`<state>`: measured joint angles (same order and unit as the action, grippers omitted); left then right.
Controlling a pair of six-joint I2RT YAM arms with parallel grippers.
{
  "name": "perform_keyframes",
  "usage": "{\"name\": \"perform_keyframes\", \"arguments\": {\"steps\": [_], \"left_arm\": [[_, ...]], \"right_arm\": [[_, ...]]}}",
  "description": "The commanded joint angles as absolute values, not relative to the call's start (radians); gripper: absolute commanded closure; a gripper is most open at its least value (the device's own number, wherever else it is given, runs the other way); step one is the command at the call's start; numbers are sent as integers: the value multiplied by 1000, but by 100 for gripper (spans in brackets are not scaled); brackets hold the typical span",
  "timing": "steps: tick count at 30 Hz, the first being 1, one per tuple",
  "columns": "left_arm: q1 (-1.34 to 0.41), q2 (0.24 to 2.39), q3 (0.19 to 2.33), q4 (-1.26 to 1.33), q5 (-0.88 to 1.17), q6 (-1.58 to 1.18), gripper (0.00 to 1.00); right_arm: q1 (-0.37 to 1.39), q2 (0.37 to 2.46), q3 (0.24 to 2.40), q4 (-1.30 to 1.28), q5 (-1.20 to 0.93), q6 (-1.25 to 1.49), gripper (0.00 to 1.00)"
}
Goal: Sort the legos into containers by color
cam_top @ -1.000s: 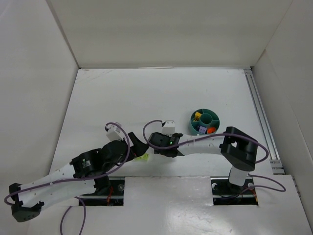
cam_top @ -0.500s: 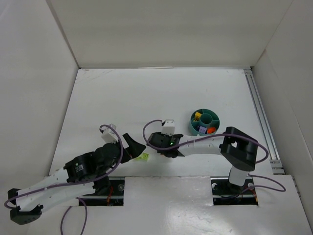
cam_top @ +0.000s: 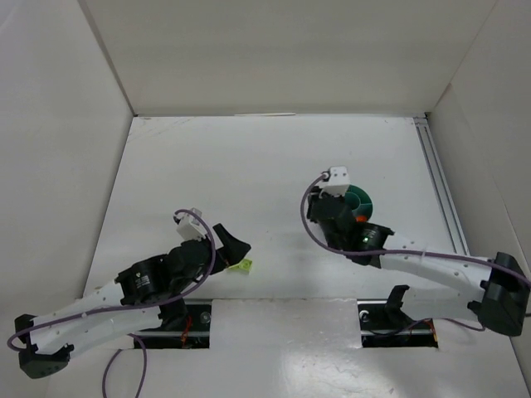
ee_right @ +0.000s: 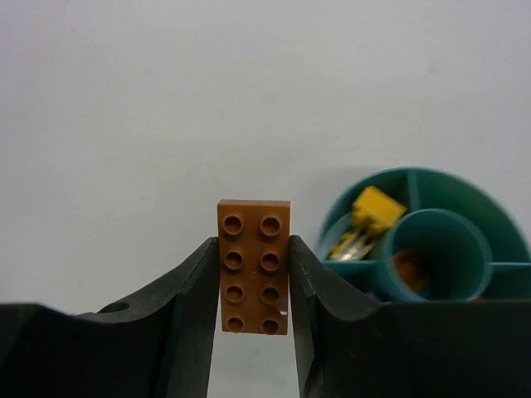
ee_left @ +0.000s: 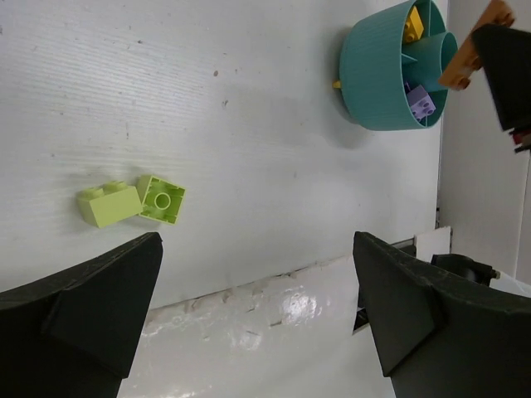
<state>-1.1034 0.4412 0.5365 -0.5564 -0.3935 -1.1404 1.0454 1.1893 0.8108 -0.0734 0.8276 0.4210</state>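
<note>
My right gripper (ee_right: pixel 253 245) is shut on a brown lego (ee_right: pixel 254 265), held upright off the table just left of the teal bowl (ee_right: pixel 502 217). The top view shows that gripper (cam_top: pixel 326 211) against the bowl (cam_top: pixel 365 200), partly covering it. A yellow lego (ee_right: pixel 371 215) and a purple lego (ee_left: pixel 419 101) lie in the bowl's outer compartments, and an orange piece (ee_right: pixel 410 267) beside its central cup. Two lime green legos (ee_left: pixel 109 204) (ee_left: pixel 162 199) sit side by side on the table. My left gripper (ee_left: pixel 257 290) hangs open over the table's near edge beside them, holding nothing.
White walls box in the table on three sides. A metal rail (cam_top: pixel 444 195) runs along its right edge. The raised white ledge (cam_top: pixel 282 332) with both arm bases lies at the near edge, just in front of the lime legos (cam_top: pixel 243 265).
My right gripper closed on the brown lego near the lime ones and carried it right and away, up to the bowl. The left arm shifted only slightly and stayed open.
</note>
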Motion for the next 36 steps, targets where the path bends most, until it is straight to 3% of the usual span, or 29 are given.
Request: {"name": "perform_keyframes", "arguments": {"steps": [1, 10, 29, 36], "left_arm": [[-1100, 468, 532, -488, -411, -1135, 1], [-1100, 583, 541, -488, -393, -1166, 1], [-1100, 624, 541, -656, -360, -1362, 1], [-1100, 655, 531, -670, -316, -1407, 1]], "right_arm": [[897, 1102, 727, 69, 801, 223, 84], [620, 1063, 667, 216, 580, 46, 84], [577, 1095, 551, 318, 563, 75, 86], [577, 1059, 505, 318, 583, 123, 74]]}}
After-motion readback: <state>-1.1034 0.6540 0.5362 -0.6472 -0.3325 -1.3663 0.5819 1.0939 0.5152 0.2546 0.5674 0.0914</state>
